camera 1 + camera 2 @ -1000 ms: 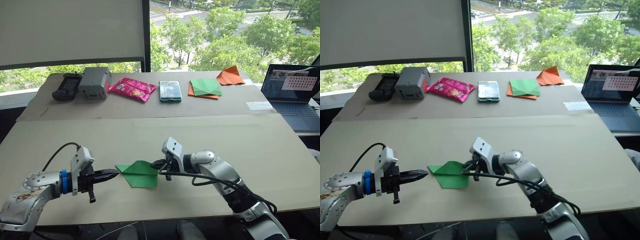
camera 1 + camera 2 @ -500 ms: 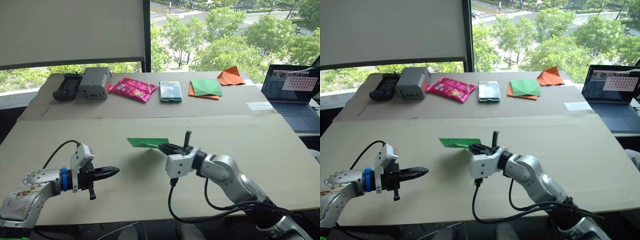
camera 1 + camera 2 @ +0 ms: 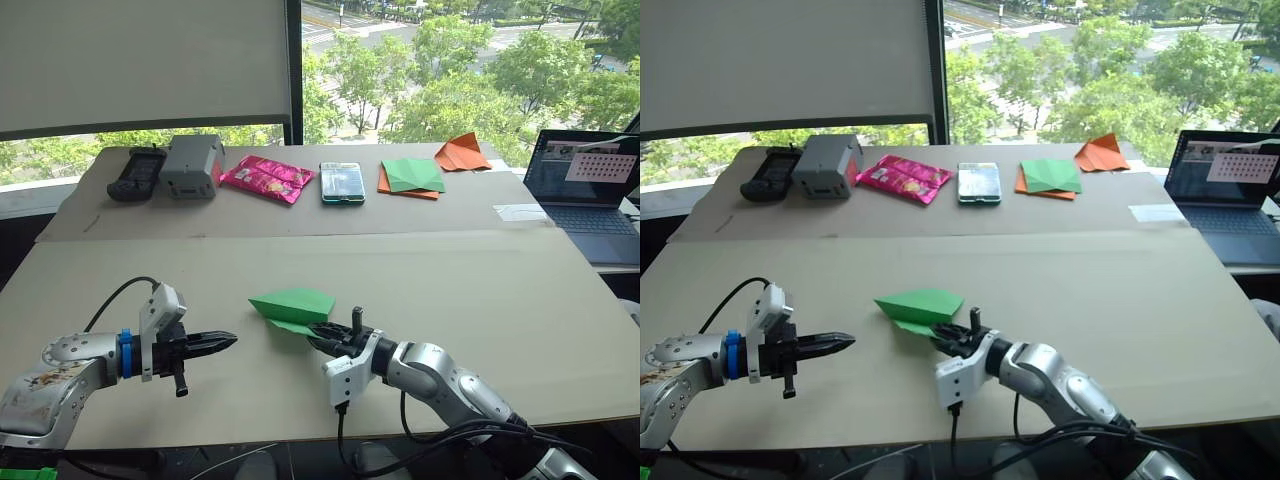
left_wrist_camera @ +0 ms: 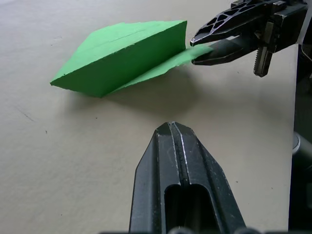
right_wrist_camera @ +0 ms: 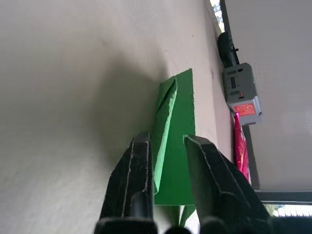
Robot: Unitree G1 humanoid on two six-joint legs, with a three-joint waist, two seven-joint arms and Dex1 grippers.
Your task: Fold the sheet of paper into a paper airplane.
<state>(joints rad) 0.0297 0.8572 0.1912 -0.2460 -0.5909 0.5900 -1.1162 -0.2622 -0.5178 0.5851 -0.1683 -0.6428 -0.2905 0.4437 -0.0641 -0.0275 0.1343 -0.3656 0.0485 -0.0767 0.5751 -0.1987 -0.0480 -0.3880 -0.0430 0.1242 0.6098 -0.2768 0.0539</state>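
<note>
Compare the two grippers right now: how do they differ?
The left gripper has its fingers pressed shut on nothing, away from the sheet of paper. The right gripper pinches that folded sheet's edge, its far end on the table. Both point toward the paper.

Laptop (image 3: 588, 195) is cut by the right edge in both eye views; its screen content is too small to read. The folded green paper (image 4: 124, 56) hides its own underside and inner layers, so fold count can't be told. In the right wrist view the paper's near end drops behind the right gripper (image 5: 166, 146) fingers and off the frame, so the actual contact pt is hidden; prob. pinched, going by the left wrist view. Left gripper (image 4: 171, 127) base is cut by the frame edge there. Labels on the grey box (image 3: 190, 165) and pink packet (image 3: 266, 178) are too small to read.
</note>
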